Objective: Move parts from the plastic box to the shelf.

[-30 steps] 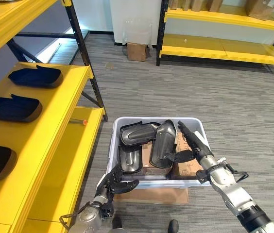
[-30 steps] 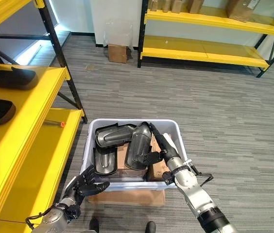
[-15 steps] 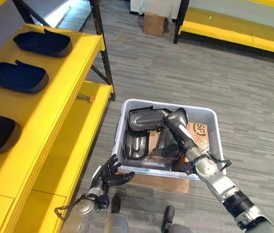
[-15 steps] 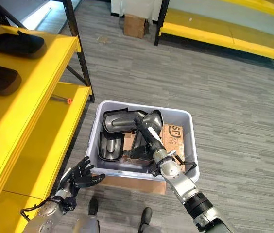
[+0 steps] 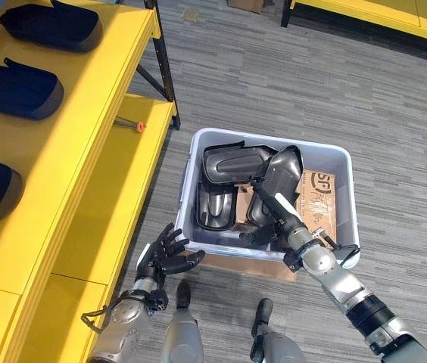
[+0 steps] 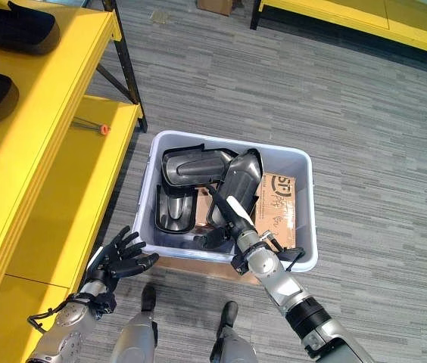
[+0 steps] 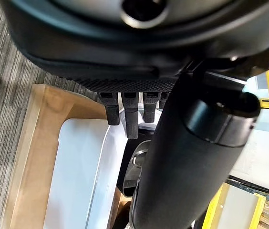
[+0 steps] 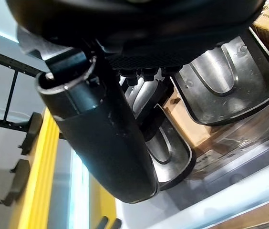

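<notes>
The pale plastic box [image 5: 190, 181] stands on the floor and holds several dark grey moulded parts. One part [image 5: 231, 161] lies flat at the back, another [image 5: 215, 209] lies at the front left, and a third [image 5: 283, 172] leans upright in the middle. My right hand [image 5: 275, 213] reaches in over the front rim. It is open, its straight fingers lying against the lower face of the upright part [image 8: 225, 81] with the thumb spread beside it. My left hand [image 5: 163, 256] hovers open, fingers spread, outside the box's front left corner.
The yellow shelf [image 5: 104, 113] runs along the left, with three dark parts [image 5: 18, 87] on its upper level and a small orange thing [image 5: 141, 126] on the lower level. A cardboard carton [image 5: 319, 198] lies in the box's right side. Flat cardboard [image 5: 242, 266] lies under the box.
The camera has tilted down. My right hand slid lower along the upright part, towards the box's front. My left hand's fingers stayed spread near the box's front left corner.
</notes>
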`<state>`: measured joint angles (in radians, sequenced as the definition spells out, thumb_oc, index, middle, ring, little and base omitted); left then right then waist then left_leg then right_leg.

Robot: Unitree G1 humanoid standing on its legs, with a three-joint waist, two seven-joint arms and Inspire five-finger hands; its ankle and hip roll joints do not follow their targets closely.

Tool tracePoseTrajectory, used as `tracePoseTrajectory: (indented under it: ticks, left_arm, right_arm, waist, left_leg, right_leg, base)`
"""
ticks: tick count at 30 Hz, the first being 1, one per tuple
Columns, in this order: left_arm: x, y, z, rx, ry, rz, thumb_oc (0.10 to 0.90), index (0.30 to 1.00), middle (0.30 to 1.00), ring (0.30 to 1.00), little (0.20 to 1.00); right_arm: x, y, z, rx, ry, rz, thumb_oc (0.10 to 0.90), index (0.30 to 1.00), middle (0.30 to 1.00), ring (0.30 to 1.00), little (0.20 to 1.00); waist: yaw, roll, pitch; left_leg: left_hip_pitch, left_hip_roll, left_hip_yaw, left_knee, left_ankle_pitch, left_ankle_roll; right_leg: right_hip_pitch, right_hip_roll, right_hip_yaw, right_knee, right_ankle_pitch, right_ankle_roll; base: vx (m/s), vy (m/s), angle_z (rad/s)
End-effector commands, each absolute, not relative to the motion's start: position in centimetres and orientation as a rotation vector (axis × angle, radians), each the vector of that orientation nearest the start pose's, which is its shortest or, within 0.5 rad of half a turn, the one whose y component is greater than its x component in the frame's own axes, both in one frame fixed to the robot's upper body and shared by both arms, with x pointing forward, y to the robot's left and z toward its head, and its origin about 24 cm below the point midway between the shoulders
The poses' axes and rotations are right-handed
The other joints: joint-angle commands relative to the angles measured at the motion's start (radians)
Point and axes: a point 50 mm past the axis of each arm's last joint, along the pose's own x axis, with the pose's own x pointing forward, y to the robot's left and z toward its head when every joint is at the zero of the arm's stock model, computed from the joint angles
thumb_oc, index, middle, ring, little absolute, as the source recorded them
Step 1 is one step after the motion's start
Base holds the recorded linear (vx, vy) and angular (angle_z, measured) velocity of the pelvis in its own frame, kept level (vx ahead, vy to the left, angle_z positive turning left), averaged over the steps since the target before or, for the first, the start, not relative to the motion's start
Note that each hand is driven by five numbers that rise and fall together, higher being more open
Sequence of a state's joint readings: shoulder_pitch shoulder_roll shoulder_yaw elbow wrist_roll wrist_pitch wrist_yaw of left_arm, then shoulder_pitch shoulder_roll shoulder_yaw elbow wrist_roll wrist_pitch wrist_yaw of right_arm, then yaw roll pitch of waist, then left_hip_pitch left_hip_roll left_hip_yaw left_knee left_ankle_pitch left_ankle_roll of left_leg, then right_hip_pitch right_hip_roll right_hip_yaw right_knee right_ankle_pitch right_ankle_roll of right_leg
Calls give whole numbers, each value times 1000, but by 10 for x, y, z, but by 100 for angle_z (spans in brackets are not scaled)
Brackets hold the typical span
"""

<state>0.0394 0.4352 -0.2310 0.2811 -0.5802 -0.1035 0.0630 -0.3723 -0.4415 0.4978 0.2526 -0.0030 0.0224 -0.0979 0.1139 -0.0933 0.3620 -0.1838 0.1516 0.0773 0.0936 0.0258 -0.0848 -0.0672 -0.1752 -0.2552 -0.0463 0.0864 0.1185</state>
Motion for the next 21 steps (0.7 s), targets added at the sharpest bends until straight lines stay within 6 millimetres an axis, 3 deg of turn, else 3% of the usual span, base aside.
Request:
tracePoseTrajectory:
  ticks: [1,7,21]
  left_arm:
    - [240,203,4,-99,170,-49,900,1000,1000,1000,1000]
    - [242,202,5,-97,157,-47,900,1000,1000,1000,1000]
    - [245,200,8,-103,142,-36,900,1000,1000,1000,1000]
  right_arm:
    - [321,-129,114,-688,-305,273,900,1000,1000,1000,1000]
    - [325,-136,129,-863,-388,218,900,1000,1000,1000,1000]
    - [329,-137,146,-979,-475,151,900,1000,1000,1000,1000]
  waist:
    - [-10,-16,-23]
    - [-10,-16,-2]
    - [-5,-21,25]
  left_leg:
    - [-75,21,-30,135,-72,30]
    - [-94,26,-31,153,-76,31]
    - [-119,27,-36,167,-79,30]
  right_leg:
    - [-29,-97,10,110,-44,40]
    - [-46,-96,12,122,-44,41]
    - [-66,-96,9,131,-47,40]
  base:
    - [0,0,0]
    - [-5,0,-1]
    - [0,0,0]
